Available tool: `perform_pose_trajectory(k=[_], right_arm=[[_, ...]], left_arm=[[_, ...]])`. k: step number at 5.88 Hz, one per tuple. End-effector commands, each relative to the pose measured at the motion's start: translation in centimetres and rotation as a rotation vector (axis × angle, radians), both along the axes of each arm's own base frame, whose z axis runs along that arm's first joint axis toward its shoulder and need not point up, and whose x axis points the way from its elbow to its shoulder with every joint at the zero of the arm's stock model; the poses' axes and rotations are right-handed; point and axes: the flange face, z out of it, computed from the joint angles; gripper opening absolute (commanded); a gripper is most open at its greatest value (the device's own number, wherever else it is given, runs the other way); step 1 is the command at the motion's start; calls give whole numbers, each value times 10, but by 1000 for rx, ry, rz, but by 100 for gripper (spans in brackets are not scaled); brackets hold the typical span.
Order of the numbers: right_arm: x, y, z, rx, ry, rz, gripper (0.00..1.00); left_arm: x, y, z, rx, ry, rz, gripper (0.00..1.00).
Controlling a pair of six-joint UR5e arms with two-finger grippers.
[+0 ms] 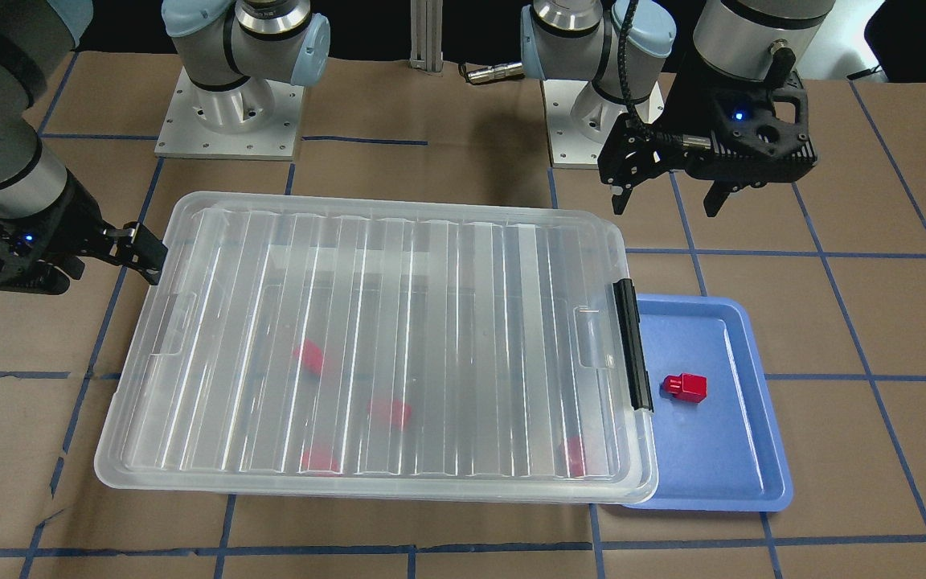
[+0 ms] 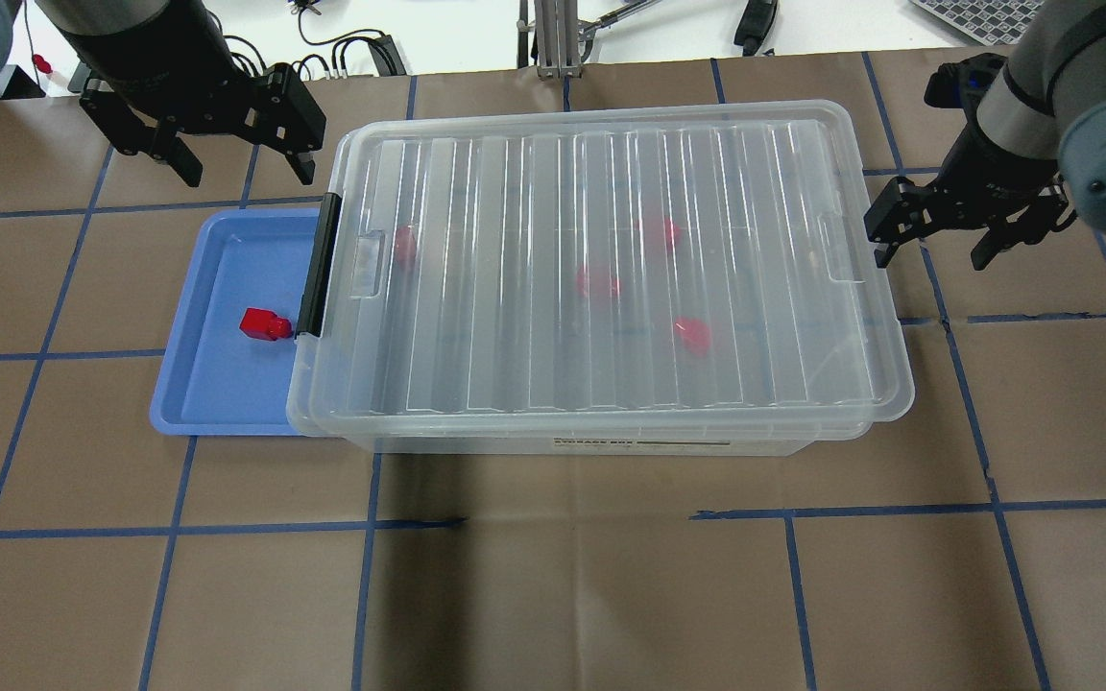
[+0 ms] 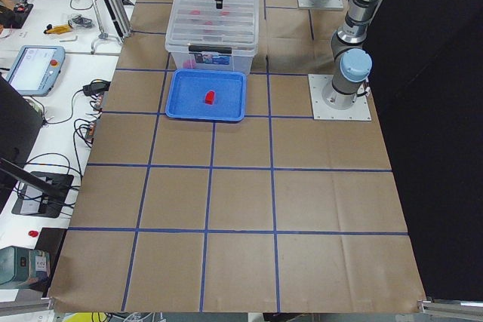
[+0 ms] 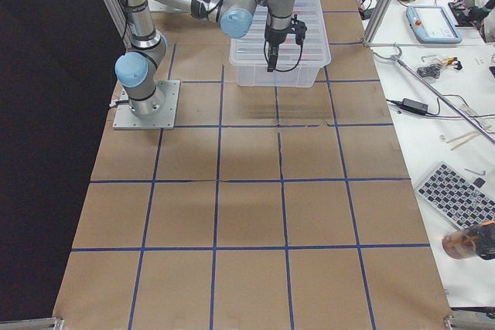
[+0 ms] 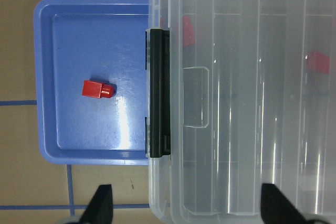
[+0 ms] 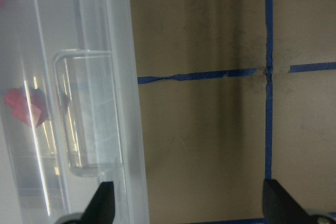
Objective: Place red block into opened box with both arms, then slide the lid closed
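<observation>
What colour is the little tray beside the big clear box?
Blue. The tray shows best in the left wrist view, one red block lying in it.

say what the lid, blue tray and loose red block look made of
The lid: likely translucent moulded plastic, glossy; ridges catch light streaks, and it blurs what lies under it. The blue tray: seemingly smooth plastic with a sheen. The red block: glossy hard plastic, probably.

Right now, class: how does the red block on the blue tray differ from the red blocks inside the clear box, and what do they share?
The tray block lies uncovered on the blue tray; the boxed blocks sit under the lid. The tray block looks sharp, its stub visible; the boxed blocks are blurred smudges. The tray block is single; four boxed blocks show. All share the red colour.
</observation>
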Motion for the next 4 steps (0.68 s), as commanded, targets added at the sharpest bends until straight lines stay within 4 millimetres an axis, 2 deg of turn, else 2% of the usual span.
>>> perform_pose_trajectory(k=[1,4], right_arm=[[6,2,-22,-23,-43,38,100],[3,-2,-27,-22,-28,40,100]], left_arm=[[0,0,0,0,0,0,98],[0,0,0,0,0,0,98]])
